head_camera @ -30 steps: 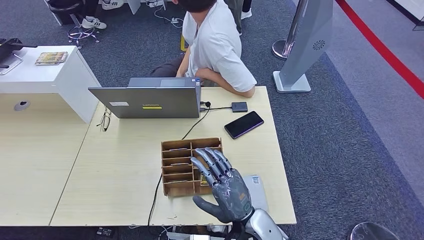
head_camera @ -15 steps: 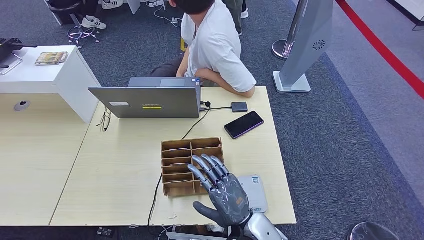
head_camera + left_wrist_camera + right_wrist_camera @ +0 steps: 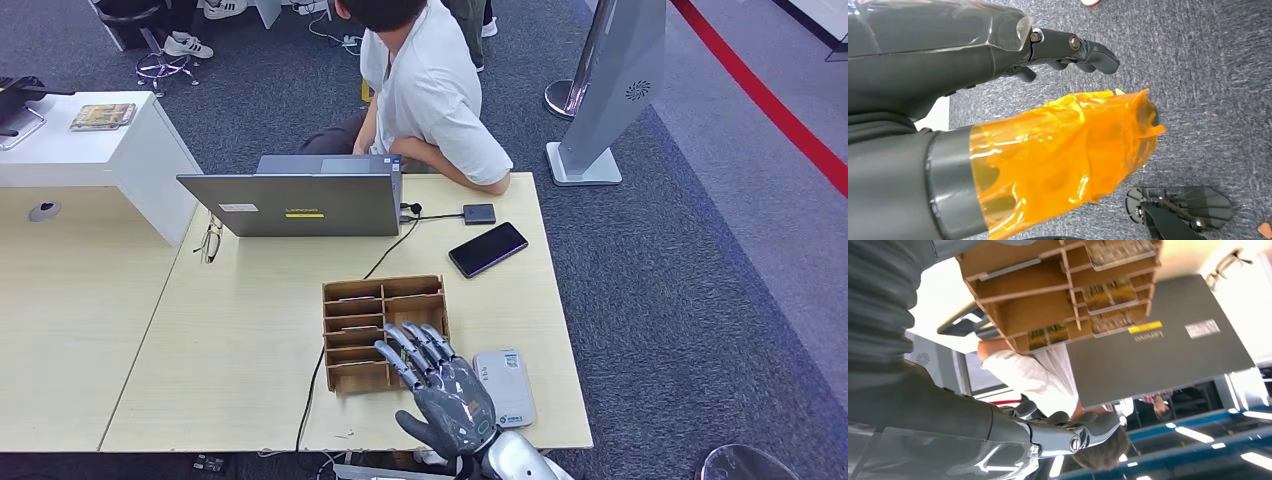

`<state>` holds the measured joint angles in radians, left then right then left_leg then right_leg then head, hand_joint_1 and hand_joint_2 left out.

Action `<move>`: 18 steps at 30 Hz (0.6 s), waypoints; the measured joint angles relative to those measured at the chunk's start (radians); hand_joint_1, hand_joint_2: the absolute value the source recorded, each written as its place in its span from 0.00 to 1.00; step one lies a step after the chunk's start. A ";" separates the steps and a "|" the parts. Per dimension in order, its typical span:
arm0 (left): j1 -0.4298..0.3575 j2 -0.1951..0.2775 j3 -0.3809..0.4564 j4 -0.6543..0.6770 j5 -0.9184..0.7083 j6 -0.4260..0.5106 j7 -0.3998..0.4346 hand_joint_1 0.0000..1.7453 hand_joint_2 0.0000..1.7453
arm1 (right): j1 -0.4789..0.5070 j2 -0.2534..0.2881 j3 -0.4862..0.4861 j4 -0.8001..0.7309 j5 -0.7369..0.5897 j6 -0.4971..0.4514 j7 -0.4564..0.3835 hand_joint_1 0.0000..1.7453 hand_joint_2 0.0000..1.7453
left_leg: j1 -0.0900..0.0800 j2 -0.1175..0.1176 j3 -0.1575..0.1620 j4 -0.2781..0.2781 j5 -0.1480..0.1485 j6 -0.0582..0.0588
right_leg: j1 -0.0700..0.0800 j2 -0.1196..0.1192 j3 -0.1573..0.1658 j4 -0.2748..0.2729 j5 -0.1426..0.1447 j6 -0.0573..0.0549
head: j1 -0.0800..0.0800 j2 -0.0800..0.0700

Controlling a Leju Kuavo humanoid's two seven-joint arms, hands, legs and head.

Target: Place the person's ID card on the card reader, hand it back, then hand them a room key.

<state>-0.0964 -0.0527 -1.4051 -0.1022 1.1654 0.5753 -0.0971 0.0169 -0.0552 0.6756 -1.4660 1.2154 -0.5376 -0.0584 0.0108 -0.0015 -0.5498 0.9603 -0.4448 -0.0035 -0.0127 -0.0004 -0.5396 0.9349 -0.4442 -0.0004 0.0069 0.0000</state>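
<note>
A wooden table (image 3: 250, 340) seen from above, with a person (image 3: 430, 90) seated at its far side behind a laptop (image 3: 300, 205). The right hand (image 3: 440, 390) hovers low over the near edge, fingers spread and holding nothing, its fingertips (image 3: 400, 335) over the near right cells of a wooden rack (image 3: 360, 300). Just to the right of the hand lies a pale flat card reader (image 3: 505, 385). No ID card can be made out on the reader or in the hand. The wrist view shows cards (image 3: 1098, 295) lying in several cells of the rack. The left hand (image 3: 1068, 47) hangs by the robot's side above the carpet, holding nothing; its fingers are open.

The step appears to be taking a room key from the rack. It would go best by lowering the fingertips into one cell, pinching a single card by its edge, and lifting straight up clear of the dividers.
</note>
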 joint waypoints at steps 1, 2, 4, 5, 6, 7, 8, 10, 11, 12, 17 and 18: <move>0.000 0.000 0.000 0.000 0.000 0.000 0.001 0.00 0.00 | 0.000 0.000 0.000 0.009 0.004 -0.001 0.006 0.00 1.00 | 0.000 0.000 0.000 0.000 0.000 0.000 | 0.000 0.000 0.000 0.000 0.000 0.000 | 0.000 0.000; 0.000 0.000 0.000 0.000 0.000 0.001 0.001 0.00 0.00 | -0.001 0.000 0.000 0.018 0.008 -0.002 0.011 0.00 1.00 | 0.000 0.000 0.000 0.000 0.000 0.000 | 0.000 0.000 0.000 0.000 0.000 0.000 | 0.000 0.000; 0.000 0.000 0.000 0.000 -0.002 0.001 0.000 0.00 0.00 | -0.003 0.000 0.000 0.033 0.012 -0.004 0.019 0.00 1.00 | 0.000 0.000 0.000 0.000 0.000 0.000 | 0.000 0.000 0.000 0.000 0.000 0.000 | 0.000 0.000; 0.000 0.000 0.000 0.000 -0.003 0.001 0.000 0.00 0.00 | -0.005 0.000 0.001 0.039 0.012 -0.004 0.023 0.00 1.00 | 0.000 0.000 0.000 0.000 0.000 0.000 | 0.000 0.000 0.000 0.000 0.000 0.000 | 0.000 0.000; 0.000 0.000 0.000 0.000 -0.005 0.001 -0.001 0.00 0.00 | -0.008 0.000 0.001 0.046 0.013 -0.004 0.026 0.00 1.00 | 0.000 0.000 0.000 0.000 0.000 0.000 | 0.000 0.000 0.000 0.000 0.000 0.000 | 0.000 0.000; 0.000 0.000 -0.001 0.000 -0.006 0.001 -0.003 0.00 0.00 | -0.010 0.000 0.000 0.053 0.014 -0.004 0.030 0.00 1.00 | 0.000 0.000 0.000 0.000 0.000 0.000 | 0.000 0.000 0.000 0.000 0.000 0.000 | 0.000 0.000; 0.000 0.000 -0.001 0.000 -0.008 0.001 -0.004 0.00 0.00 | -0.011 0.000 0.000 0.059 0.016 -0.004 0.033 0.00 1.00 | 0.000 0.000 0.000 0.000 0.000 0.000 | 0.000 0.000 0.000 0.000 0.000 0.000 | 0.000 0.000; 0.000 0.000 -0.002 0.000 -0.009 0.001 -0.006 0.00 0.00 | -0.014 0.000 0.000 0.070 0.022 -0.005 0.037 0.00 1.00 | 0.000 0.000 0.000 0.000 0.000 0.000 | 0.000 0.000 0.000 0.000 0.000 0.000 | 0.000 0.000; 0.000 0.000 -0.002 0.000 -0.010 0.001 -0.006 0.00 0.00 | -0.015 0.000 0.000 0.075 0.024 -0.005 0.039 0.00 1.00 | 0.000 0.000 0.000 0.000 0.000 0.000 | 0.000 0.000 0.000 0.000 0.000 0.000 | 0.000 0.000; 0.000 -0.001 -0.003 0.000 -0.010 0.000 -0.007 0.00 0.00 | -0.016 0.000 0.000 0.079 0.026 -0.007 0.041 0.00 1.00 | 0.000 0.000 0.000 0.000 0.000 0.000 | 0.000 0.000 0.000 0.000 0.000 0.000 | 0.000 0.000; 0.000 -0.001 -0.007 0.000 -0.014 -0.002 -0.005 0.00 0.00 | -0.020 0.005 -0.002 0.101 0.028 -0.016 0.054 0.00 1.00 | 0.000 0.000 0.000 0.000 0.000 0.000 | 0.000 0.000 0.000 0.000 0.000 0.000 | 0.000 0.000; 0.000 -0.002 -0.007 0.000 -0.015 -0.002 -0.003 0.00 0.00 | -0.021 0.006 -0.003 0.106 0.029 -0.019 0.056 0.00 1.00 | 0.000 0.000 0.000 0.000 0.000 0.000 | 0.000 0.000 0.000 0.000 0.000 0.000 | 0.000 0.000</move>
<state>-0.0967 -0.0544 -1.4121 -0.1022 1.1506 0.5734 -0.0998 -0.0039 -0.0490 0.6722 -1.3598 1.2439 -0.5566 -0.0024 0.0108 -0.0014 -0.5498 0.9603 -0.4448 -0.0036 -0.0127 -0.0004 -0.5396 0.9349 -0.4442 -0.0004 0.0068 0.0000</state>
